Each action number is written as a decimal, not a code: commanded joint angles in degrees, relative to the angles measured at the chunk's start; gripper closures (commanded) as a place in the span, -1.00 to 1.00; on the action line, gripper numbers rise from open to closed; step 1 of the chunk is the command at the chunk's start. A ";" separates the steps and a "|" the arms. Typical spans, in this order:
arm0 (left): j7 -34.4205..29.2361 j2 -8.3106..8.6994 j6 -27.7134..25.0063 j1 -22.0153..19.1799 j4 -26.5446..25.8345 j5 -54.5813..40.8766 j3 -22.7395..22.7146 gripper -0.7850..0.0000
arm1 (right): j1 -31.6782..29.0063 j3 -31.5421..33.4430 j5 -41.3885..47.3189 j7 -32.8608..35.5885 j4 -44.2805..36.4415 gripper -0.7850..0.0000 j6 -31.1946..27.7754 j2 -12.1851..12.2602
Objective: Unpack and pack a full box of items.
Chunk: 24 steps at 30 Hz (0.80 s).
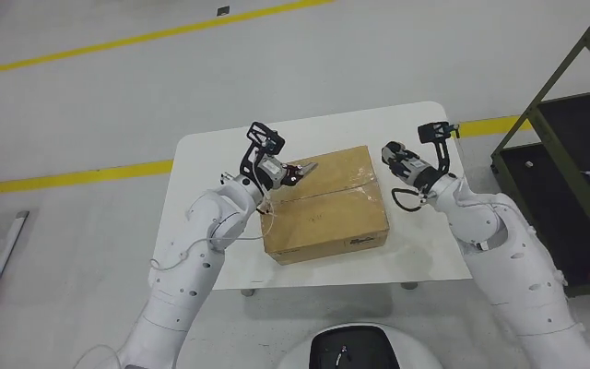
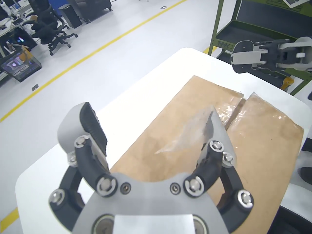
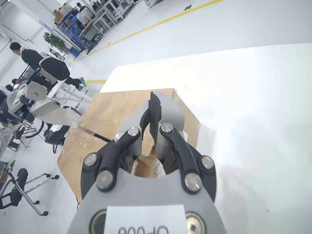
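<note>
A closed cardboard box (image 1: 323,205) (image 2: 258,137) (image 3: 102,115) lies in the middle of the white table (image 1: 207,175). Its top flaps meet at a seam covered with wrinkled clear tape (image 2: 229,113). My left gripper (image 1: 297,172) (image 2: 148,113) hovers open over the box's far left corner. A loose strip of clear tape (image 2: 187,132) clings to one of its fingers. My right gripper (image 1: 388,150) (image 3: 152,113) is shut with nothing between its fingers, just off the box's far right corner; it appears across the box in the left wrist view (image 2: 246,57).
A green metal cart (image 1: 544,138) (image 2: 246,15) stands right of the table. Bare tabletop lies left (image 2: 136,86) and right (image 3: 243,98) of the box. Yellow floor lines (image 1: 138,37) run behind the table. Office chairs (image 2: 46,23) stand far off.
</note>
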 commanded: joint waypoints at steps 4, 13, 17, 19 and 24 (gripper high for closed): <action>0.25 -1.64 0.11 -3.20 0.66 -0.43 3.90 -1.00 | -2.07 4.35 1.05 0.39 -2.07 0.66 0.77 0.76; 1.28 -4.29 -0.14 -7.65 2.90 -0.97 8.65 -1.00 | -4.99 9.60 5.48 2.31 -4.66 -0.76 1.68 1.70; 0.41 -4.44 -0.04 -8.48 3.56 -1.74 7.17 -1.00 | -4.97 9.96 13.16 6.07 -5.45 -1.00 0.96 1.74; -0.91 -4.09 -0.13 -8.47 3.00 -1.87 5.33 -1.00 | -4.61 9.64 18.06 9.56 -5.83 -1.00 0.85 1.75; -5.73 -2.03 -0.93 -5.45 -0.07 -1.49 -2.35 -1.00 | -2.97 7.62 26.68 19.77 -7.04 -1.00 -0.36 1.98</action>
